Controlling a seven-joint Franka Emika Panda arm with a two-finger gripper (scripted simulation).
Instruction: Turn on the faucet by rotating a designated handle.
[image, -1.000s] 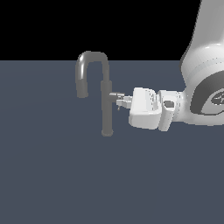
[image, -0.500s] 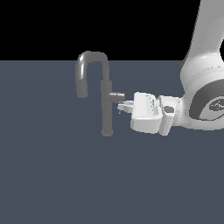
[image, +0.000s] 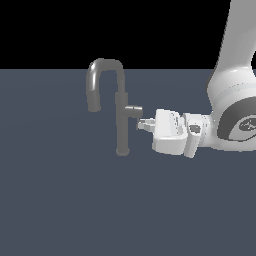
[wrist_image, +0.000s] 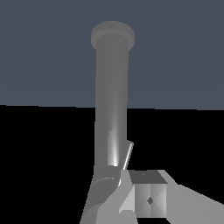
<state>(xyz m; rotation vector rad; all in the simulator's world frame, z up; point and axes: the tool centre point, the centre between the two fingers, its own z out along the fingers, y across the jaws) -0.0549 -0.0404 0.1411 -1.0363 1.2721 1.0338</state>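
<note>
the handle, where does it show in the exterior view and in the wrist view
Exterior view: the handle is the short stub sticking out of the faucet stem toward the exterior view's right, just above the claw tips.
Wrist view: only a thin rod beside the stem looks like part of it; the stub itself cannot be made out.
Shared landmark: the faucet's upright stem.

A flat, dark blue-grey floor (image: 60, 200) spreads below a black backdrop (image: 50, 30) — seemingly featureless, unmarked.
</note>
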